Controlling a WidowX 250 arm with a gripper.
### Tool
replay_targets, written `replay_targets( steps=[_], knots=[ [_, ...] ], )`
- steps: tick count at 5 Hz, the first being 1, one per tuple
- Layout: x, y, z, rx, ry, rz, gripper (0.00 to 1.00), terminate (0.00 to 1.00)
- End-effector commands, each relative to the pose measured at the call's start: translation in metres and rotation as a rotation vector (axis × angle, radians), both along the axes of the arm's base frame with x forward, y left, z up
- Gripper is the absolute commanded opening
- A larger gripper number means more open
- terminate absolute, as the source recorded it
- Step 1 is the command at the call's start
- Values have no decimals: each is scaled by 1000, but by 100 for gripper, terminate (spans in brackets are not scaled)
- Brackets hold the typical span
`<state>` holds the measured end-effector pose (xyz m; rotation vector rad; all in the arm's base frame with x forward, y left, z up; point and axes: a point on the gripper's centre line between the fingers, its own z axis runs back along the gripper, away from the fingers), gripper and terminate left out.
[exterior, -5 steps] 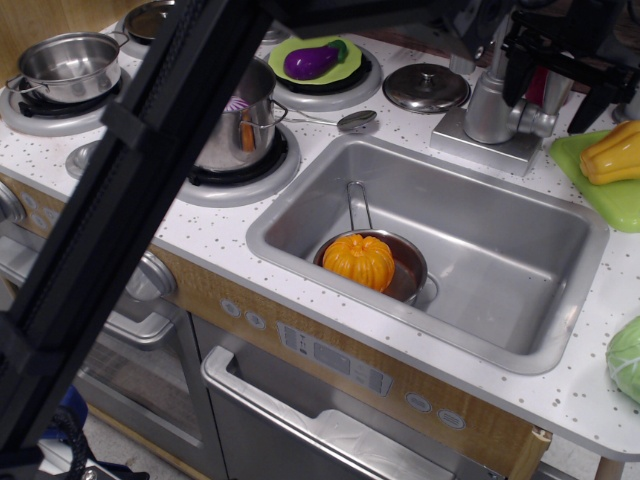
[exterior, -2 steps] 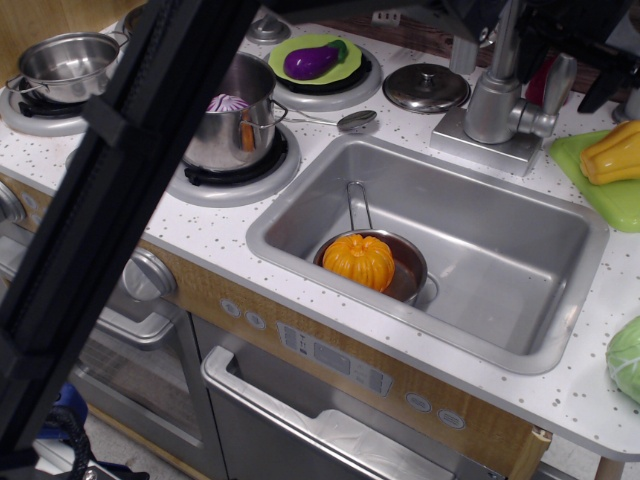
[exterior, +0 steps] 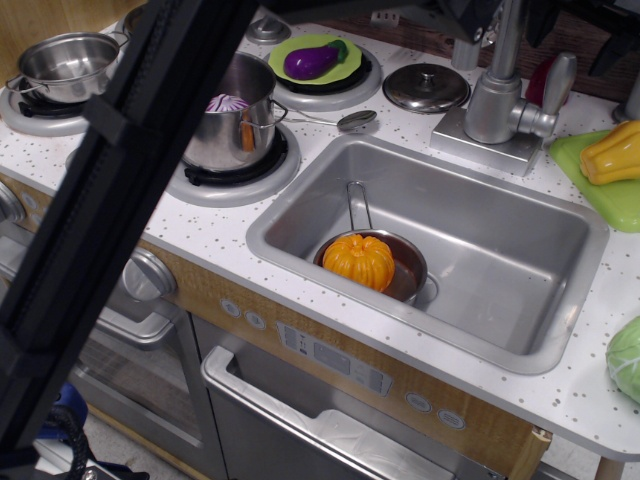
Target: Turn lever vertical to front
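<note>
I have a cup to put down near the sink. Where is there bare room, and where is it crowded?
Free: the right half of the sink, beside the small pan holding the orange pumpkin, and the speckled counter along the sink's front-left edge. Crowded: behind the sink, where the lid, spoon, faucet and lever stand.

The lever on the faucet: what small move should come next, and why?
Probably bring the claw back down to the lever and grip its tip. It points up beside the faucet, nothing touches it, and the claw is mostly out of view above.
</note>
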<state>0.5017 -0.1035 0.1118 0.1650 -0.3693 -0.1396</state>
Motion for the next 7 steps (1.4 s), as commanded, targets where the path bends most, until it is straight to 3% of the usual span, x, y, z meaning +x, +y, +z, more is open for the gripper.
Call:
replay_targets(
  steps=[1,2,3,5,7],
  knots=[
    [11,10,18,-34,-69,-2,100,0],
    [11,10,16,-37,-65,4,100,0],
    [12,10,13,-51,-55,16,0,0],
    [3,3,14,-65,-42,43,0,0],
    [-22,-7,15,-91,11,92,0,0]
  ],
)
